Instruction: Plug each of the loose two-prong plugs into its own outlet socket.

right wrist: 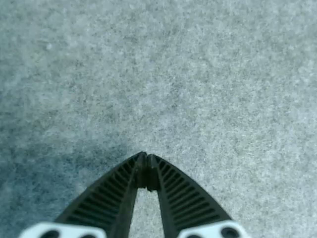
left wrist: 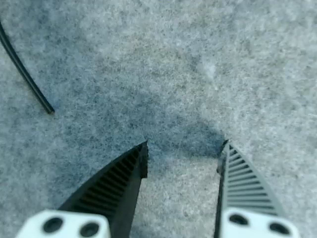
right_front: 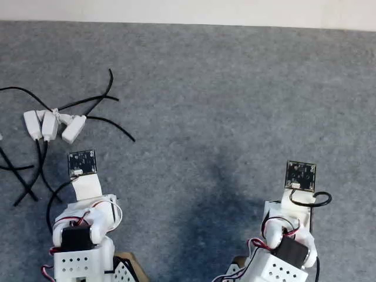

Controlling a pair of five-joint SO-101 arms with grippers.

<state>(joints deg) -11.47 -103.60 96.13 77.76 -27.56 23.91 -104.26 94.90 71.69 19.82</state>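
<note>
On the grey felt-like surface [right_front: 223, 88], three white rectangular plastic plugs [right_front: 50, 124] lay touching each other in a small fan at the far left side. Thin black cords [right_front: 101, 100] ran out from them. The plugs lay just beyond the left arm [right_front: 82, 235]. The left end effector [left wrist: 185, 146] hung low above the surface, its jaws widely apart and holding nothing. The right end effector [right wrist: 147, 156] was well apart from the plugs, its tips pressed together with nothing between them.
</note>
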